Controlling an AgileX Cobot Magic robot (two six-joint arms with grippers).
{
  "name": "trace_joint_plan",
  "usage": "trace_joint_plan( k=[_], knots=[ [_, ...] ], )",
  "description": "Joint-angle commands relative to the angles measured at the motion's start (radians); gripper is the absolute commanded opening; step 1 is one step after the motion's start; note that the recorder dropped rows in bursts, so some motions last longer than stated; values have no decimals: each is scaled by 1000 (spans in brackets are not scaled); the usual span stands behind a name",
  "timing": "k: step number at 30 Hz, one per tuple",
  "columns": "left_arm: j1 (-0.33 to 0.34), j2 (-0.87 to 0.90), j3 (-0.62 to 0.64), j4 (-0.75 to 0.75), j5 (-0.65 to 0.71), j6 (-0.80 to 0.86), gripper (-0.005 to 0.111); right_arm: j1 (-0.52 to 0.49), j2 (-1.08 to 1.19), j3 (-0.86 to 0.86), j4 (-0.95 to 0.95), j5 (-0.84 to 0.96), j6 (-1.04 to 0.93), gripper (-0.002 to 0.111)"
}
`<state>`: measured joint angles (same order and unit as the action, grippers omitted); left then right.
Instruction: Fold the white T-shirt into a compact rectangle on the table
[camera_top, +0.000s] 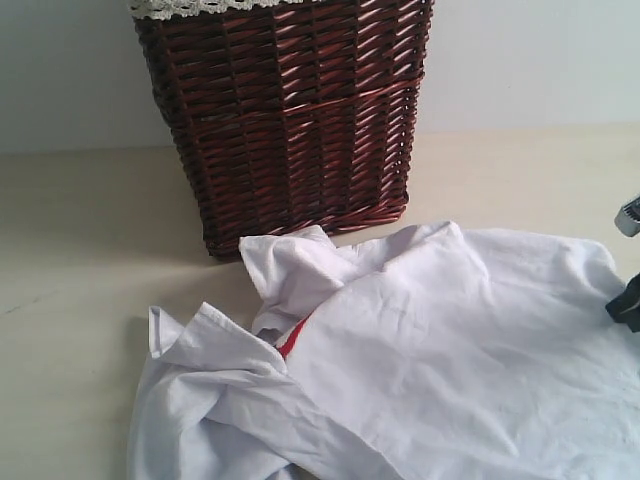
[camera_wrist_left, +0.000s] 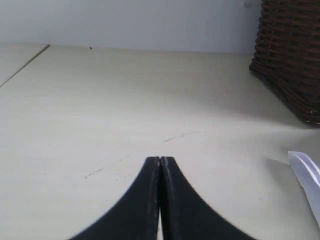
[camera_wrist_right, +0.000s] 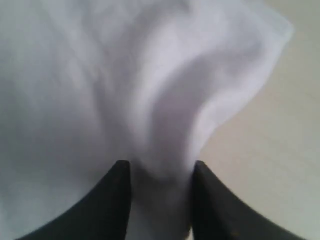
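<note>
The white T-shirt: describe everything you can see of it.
The white T-shirt is soft, thin-looking cloth, lying crumpled and unfolded on the pale table, just in front of the dark wicker basket. In the exterior view its right part lies fairly flat. The left part is bunched in raised folds, with a sliver of red patch showing between them. The right end effector is closing around a ridge of its fabric near an edge.

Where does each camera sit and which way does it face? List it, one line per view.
Exterior: off the arms, facing basket and shirt on the table; right gripper at the edge.
Left wrist: low over table, facing basket; shut left gripper shows.
Right wrist: close on shirt, bunched between its fingers.
Shared: shirt in all three; basket in the first two.
</note>
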<state>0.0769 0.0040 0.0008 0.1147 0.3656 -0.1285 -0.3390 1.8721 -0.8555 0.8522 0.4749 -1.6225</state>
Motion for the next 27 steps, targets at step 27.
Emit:
trace_joint_plan(
  k=[27],
  knots=[
    [4,-4,-1,2,-7,1,0,555,-229,17,-437,473,290,43]
  ],
)
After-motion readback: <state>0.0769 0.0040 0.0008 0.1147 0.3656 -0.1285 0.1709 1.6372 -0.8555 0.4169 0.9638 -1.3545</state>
